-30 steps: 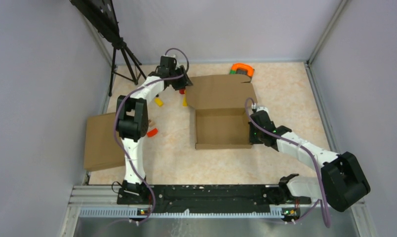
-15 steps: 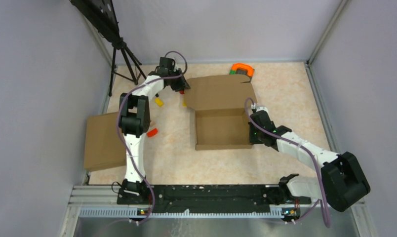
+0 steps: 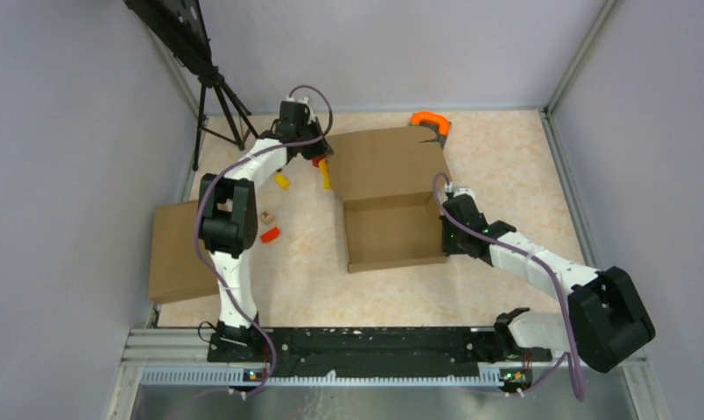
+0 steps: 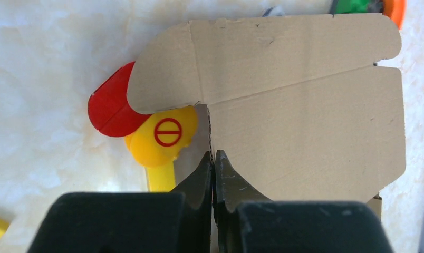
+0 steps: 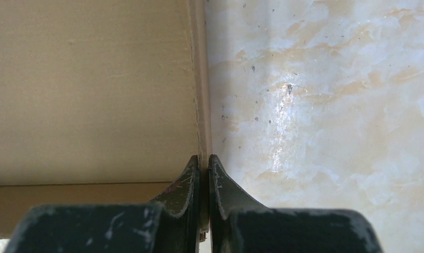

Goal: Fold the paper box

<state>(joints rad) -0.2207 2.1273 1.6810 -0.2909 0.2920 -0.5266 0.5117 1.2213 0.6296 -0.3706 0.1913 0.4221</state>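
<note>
Two grips: both jaws closed flat on cardboard, no gap showing.
Left gripper [image 4: 214, 158]: clamped on the lid's left edge, at the crease below its rounded corner flap.
Right gripper [image 5: 204, 161]: clamped on the tray's right wall, bare tabletop [image 5: 331, 105] just outside.
Paper box [image 3: 392, 232]: mid-tabletop, tray open upward, lid reaching toward the far edge.
In the way: red piece [image 4: 109, 108] and yellow disc [image 4: 165, 134], both partly under the flap; orange object [image 3: 429, 120] at the lid's far right corner.
Around: second brown box [image 3: 178, 249] at the left edge; yellow block [image 3: 282, 180], wooden cube [image 3: 267, 216] and orange block [image 3: 270, 234] between the boxes; tripod [image 3: 217, 96] at the far left corner.
</note>
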